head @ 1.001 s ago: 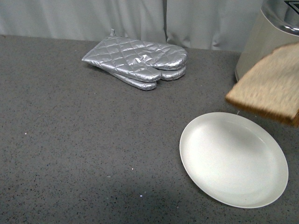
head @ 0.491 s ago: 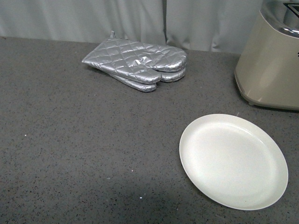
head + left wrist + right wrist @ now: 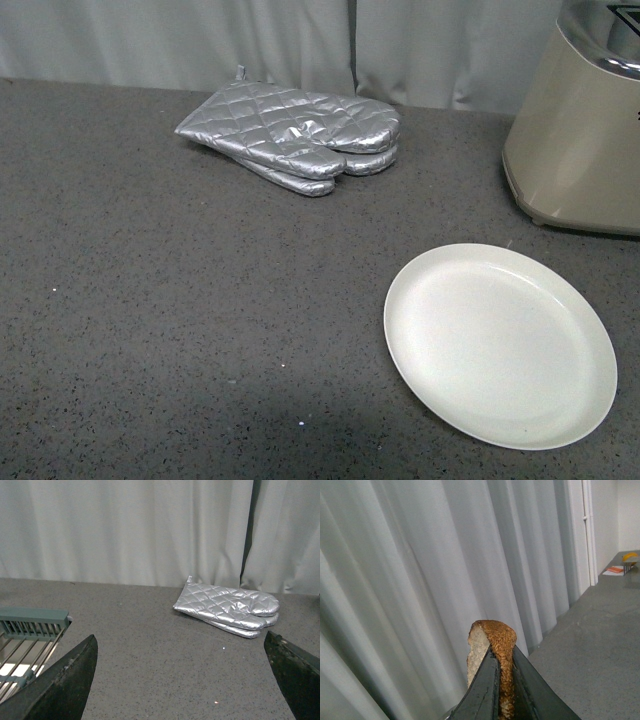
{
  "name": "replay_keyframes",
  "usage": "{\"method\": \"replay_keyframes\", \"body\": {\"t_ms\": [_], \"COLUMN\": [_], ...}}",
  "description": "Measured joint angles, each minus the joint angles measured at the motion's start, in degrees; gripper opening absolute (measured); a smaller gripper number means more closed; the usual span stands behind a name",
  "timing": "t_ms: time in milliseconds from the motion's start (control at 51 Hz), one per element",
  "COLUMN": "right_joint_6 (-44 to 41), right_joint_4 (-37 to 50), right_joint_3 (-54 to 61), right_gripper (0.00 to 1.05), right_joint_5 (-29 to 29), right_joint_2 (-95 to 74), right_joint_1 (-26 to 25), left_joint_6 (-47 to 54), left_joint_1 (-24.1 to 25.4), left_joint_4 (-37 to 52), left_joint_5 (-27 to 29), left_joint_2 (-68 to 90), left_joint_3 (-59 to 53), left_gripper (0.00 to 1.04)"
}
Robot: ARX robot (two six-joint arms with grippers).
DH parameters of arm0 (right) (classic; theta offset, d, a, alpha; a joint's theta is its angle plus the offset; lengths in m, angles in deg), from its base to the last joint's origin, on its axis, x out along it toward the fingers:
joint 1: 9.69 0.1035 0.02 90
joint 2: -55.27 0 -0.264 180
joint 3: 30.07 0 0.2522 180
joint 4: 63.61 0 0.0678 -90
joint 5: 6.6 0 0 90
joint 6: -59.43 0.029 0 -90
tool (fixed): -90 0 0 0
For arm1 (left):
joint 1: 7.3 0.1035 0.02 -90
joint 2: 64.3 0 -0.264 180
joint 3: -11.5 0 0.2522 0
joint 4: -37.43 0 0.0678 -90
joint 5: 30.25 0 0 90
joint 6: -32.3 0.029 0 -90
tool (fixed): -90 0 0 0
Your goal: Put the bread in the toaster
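"Grey speckled worktop (image 3: 150, 300), Tom. Count what stands on it for me."

"One round white plate (image 3: 500, 345), bare. One beige toaster (image 3: 575, 140) with a chrome top, behind the plate and a little to its right, cut off by the edge of the front view. One stack of silver quilted oven mitts (image 3: 290, 135), well behind the plate and to its left. I make out two, one lying on the other, rounded ends toward the toaster."

"And the bread?"

"The bread (image 3: 482, 647) is a single slice, and it shows only in the right wrist view, edge-on, brown crust toward the camera. The right gripper (image 3: 504, 652) is pinched narrow on it, one dark finger against each face, and the rounded end of the slice sticks out past the tips. A pale curtain (image 3: 395, 580) hangs behind it. The front view does not catch the slice at all, so I cannot say where it sits relative to the plate."

"Left arm?"

"The left gripper (image 3: 180, 680) is spread wide, with nothing between its two dark fingers (image 3: 65, 680). Its wrist camera looks across the worktop at the same mitts. It also shows one grey-green wire rack (image 3: 30, 630) at the edge of that picture. The rack is outside the front view, so I cannot place it against the plate either."
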Motion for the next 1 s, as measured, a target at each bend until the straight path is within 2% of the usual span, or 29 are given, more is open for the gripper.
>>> {"method": "replay_keyframes", "body": {"t_ms": [157, 275, 765, 1001], "right_joint_6": [-8.5, -13.0, -14.1, -18.8], "right_joint_4": [12.9, 19.3, 23.4, 30.4], "right_joint_3": [0.5, 0.5, 0.4, -2.1], "right_gripper": [0.02, 0.02, 0.02, 0.02], "right_joint_5": [-1.3, -1.7, -1.8, -3.8], "right_joint_2": [-7.6, -12.1, -21.1, -26.7], "right_joint_1": [0.0, -0.3, -1.2, -0.7], "left_joint_6": [0.0, 0.0, 0.0, 0.0], "left_joint_1": [0.0, 0.0, 0.0, 0.0], "left_joint_4": [0.0, 0.0, 0.0, 0.0], "left_joint_5": [0.0, 0.0, 0.0, 0.0], "left_joint_2": [0.0, 0.0, 0.0, 0.0], "left_joint_3": [0.0, 0.0, 0.0, 0.0], "left_gripper": [0.98, 0.98, 0.98, 0.98]}}
